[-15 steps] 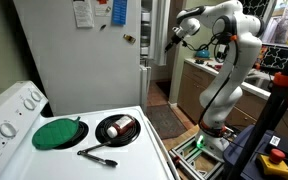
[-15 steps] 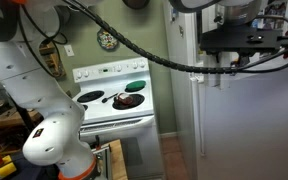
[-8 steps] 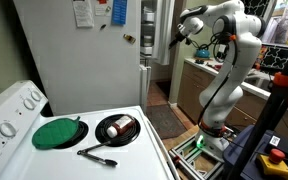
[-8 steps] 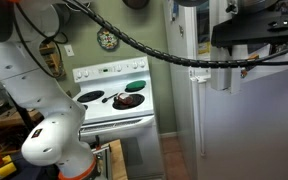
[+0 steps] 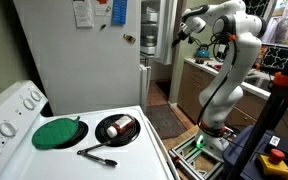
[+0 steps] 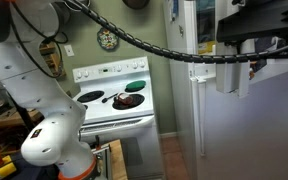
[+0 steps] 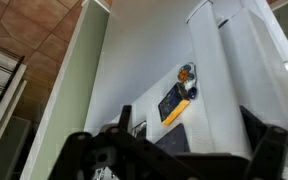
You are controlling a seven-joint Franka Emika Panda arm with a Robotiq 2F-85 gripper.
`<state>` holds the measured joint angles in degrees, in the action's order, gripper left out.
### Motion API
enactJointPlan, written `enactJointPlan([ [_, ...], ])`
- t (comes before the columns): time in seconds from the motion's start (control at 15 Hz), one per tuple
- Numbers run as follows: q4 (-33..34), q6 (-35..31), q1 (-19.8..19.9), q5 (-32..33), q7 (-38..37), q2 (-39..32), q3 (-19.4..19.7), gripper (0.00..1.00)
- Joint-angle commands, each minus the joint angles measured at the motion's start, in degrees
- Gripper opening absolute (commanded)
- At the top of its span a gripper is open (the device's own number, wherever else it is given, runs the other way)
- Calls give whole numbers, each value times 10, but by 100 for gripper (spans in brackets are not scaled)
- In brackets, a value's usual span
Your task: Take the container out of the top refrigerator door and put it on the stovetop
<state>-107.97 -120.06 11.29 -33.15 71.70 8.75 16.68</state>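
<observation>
Inspecting progress: my end effector [image 5: 176, 38] stands wide, holding nothing, beside the top refrigerator door [image 5: 149, 28]. I can make out a bottle on the stovetop [image 5: 134, 160], but I cannot tell whether it is the container. Grasp, carry and placement remain.
</observation>
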Motion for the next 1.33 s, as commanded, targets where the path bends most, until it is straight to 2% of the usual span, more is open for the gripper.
enactJointPlan([
  [0.0,32,27,3,48,-23,10,3,100],
  [0.07,37,29,3,63,-28,15,2,100],
  [0.13,26,11,-4,33,-11,4,6,100],
  [0.93,50,19,0,62,-28,8,10,100],
  [1.27,101,110,17,121,-60,2,27,100],
])
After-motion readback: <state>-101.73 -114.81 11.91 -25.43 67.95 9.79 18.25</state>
